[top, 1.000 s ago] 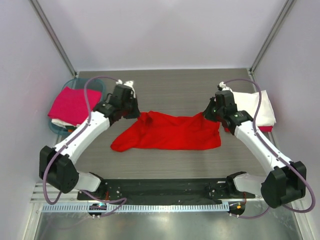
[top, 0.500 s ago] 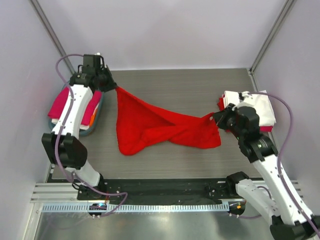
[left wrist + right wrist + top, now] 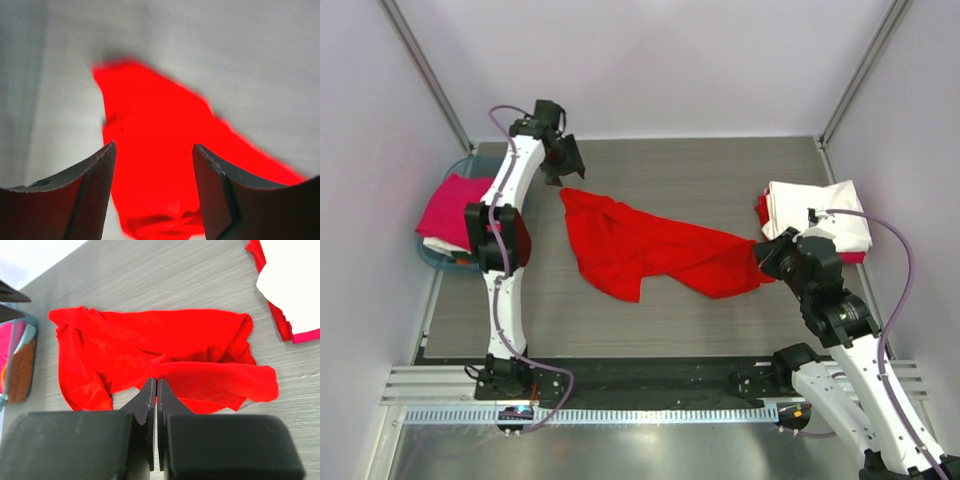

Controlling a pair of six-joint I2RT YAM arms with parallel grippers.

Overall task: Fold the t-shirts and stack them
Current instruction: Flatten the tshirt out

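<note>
A bright red t-shirt [image 3: 650, 250] lies crumpled across the middle of the table, stretched from back left to right. My left gripper [image 3: 565, 172] hovers open above its far-left corner; in the left wrist view the red cloth [image 3: 150, 120] shows below the spread fingers [image 3: 100, 170], apart from them. My right gripper [image 3: 763, 258] is shut on a fold at the shirt's right edge, with the pinched red cloth [image 3: 200, 375] bunching at the fingertips [image 3: 150, 390]. A folded stack [image 3: 820, 212], white on top with red and magenta edges beneath, lies at the right.
A teal basket [image 3: 470, 165] stands at the left edge and holds a magenta shirt [image 3: 455, 205] over white cloth [image 3: 440, 245]. Grey walls close in the table's back and sides. The left arm stands tall beside the basket.
My left gripper has opened and let go of the red shirt's corner, which dropped to the table. The left arm moved toward the back of the table. The right gripper still holds its edge.
</note>
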